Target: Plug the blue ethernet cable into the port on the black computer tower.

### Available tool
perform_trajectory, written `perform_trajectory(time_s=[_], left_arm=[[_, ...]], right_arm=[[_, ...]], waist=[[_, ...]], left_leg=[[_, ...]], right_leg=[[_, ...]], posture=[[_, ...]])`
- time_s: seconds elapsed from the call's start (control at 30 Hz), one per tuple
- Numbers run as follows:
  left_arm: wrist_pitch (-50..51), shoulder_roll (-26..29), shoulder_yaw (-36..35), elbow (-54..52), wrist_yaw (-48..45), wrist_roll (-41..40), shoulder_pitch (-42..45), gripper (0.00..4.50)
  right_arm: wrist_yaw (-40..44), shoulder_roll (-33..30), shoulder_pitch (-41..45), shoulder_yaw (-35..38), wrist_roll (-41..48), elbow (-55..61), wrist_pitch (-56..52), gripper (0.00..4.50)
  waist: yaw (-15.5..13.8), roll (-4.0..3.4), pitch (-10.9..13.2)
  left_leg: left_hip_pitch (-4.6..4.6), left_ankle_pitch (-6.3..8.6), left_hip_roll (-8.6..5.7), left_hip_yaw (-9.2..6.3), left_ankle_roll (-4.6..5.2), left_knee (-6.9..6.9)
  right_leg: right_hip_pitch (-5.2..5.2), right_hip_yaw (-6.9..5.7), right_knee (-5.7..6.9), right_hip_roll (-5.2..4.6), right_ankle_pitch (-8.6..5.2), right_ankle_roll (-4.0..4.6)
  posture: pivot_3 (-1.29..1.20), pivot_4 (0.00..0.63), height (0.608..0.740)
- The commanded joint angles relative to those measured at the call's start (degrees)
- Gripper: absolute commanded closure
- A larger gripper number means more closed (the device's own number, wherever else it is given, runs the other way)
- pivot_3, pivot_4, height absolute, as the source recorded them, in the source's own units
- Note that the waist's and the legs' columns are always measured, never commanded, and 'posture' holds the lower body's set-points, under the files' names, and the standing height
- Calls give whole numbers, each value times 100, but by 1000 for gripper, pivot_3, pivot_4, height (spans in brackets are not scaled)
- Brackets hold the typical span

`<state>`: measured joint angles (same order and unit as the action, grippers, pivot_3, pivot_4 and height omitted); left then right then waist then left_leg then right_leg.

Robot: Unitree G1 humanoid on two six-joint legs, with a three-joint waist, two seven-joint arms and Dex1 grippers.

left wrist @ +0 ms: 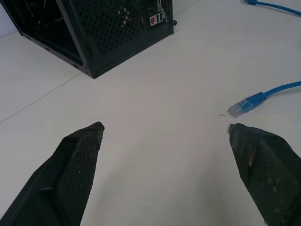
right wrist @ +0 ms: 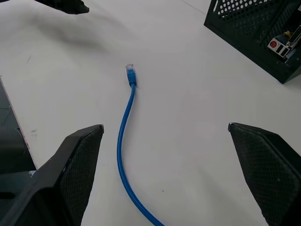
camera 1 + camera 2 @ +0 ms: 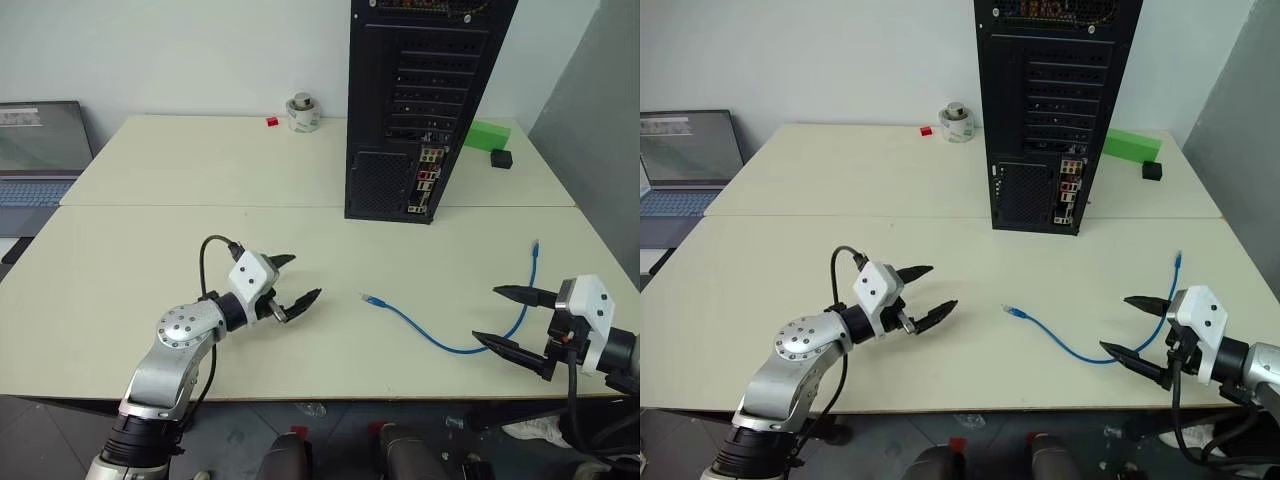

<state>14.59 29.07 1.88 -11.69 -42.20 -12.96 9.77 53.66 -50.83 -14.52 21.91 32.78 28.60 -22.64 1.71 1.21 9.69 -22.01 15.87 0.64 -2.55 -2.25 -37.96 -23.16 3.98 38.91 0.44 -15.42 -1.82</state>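
so we have nothing in hand yet: our left gripper (image 3: pixel 297 280) and right gripper (image 3: pixel 508 319) both hover spread wide and empty over the table (image 3: pixel 150 230). the blue ethernet cable (image 3: pixel 455 347) lies loose between them in a shallow curve, one plug near our left fingers and the other up by the table's right edge, which we read as leaving either end open to a pick. the black computer tower (image 3: pixel 420 90) stands upright at the back with its connector strip, where the port (image 3: pixel 429 176) sits, facing us. bare tabletop runs from cable to tower; the cable's bend lies close to the near edge.
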Motion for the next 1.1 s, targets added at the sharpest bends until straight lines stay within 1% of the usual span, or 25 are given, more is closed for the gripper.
perform_trajectory(time_s=[0.03, 0.37, 0.5, 0.6, 0.7, 0.8, 0.87, 1.0, 1.1], left_arm=[[-99, 66, -71, -285, -78, -104, -24, 18], [94, 155, 30, -539, -147, -102, -132, 18], [-143, 345, 184, -508, -274, 160, -179, 18], [-277, 399, 227, -511, -433, 78, -197, 18], [-103, 441, 237, -625, -650, -181, -250, 18], [91, 544, 290, -734, -848, -311, -337, 18], [210, 636, 350, -741, -923, -303, -348, 18], [161, 726, 395, -760, -1084, -328, -339, 18], [183, 703, 413, -724, -1066, -325, -273, 18]], right_arm=[[46, -3, 61, 124, 32, 91, 16, 0], [88, -19, 195, -89, 7, 141, 3, 0], [102, -9, 319, -309, -6, 221, -17, 0], [-38, 139, 498, -786, -212, 195, 43, 0], [-146, 267, 769, -1290, -522, 130, 82, 0], [-398, 662, 1382, -2011, -855, -127, -8, 0], [-541, 882, 1758, -2529, -1237, -390, -64, 0], [-639, 1272, 2209, -3116, -1706, -871, 131, 0], [-729, 1541, 2481, -3334, -1921, -1283, 157, 0]], waist=[[0, 0, 0], [1, 0, 0], [3, 0, 0], [2, 2, 0], [6, 1, 1], [27, 5, 1], [29, 5, 1], [0, 7, 3], [-3, 7, 2]], left_leg=[[0, 0, 0, 0, 0, 0], [0, 0, 0, 0, 0, 0], [1, 0, 1, 0, 0, 0], [0, 0, 2, 0, 0, 0], [0, 0, 2, 0, 0, 0], [2, 0, 4, -2, 0, 1], [6, 0, 5, -6, 0, 0], [0, 0, 5, -7, 0, 1], [-1, 0, 2, -16, 0, -1]], right_leg=[[0, 0, 0, 0, 0, 0], [0, 0, 0, 0, 0, 0], [0, 0, 0, 0, -1, -1], [0, 1, 0, 0, -1, -1], [-1, -1, 0, 0, -1, -2], [-2, 1, 0, 1, -1, -2], [-3, 4, 1, 7, -1, -1], [-4, -1, 0, 6, 0, 6], [-4, 0, -1, 0, 5, 14]], posture=[[0, 150, 740], [0, 150, 740], [0, 150, 740], [0, 150, 740], [0, 150, 740], [0, 150, 740], [0, 150, 740], [0, 150, 740], [0, 150, 740]])
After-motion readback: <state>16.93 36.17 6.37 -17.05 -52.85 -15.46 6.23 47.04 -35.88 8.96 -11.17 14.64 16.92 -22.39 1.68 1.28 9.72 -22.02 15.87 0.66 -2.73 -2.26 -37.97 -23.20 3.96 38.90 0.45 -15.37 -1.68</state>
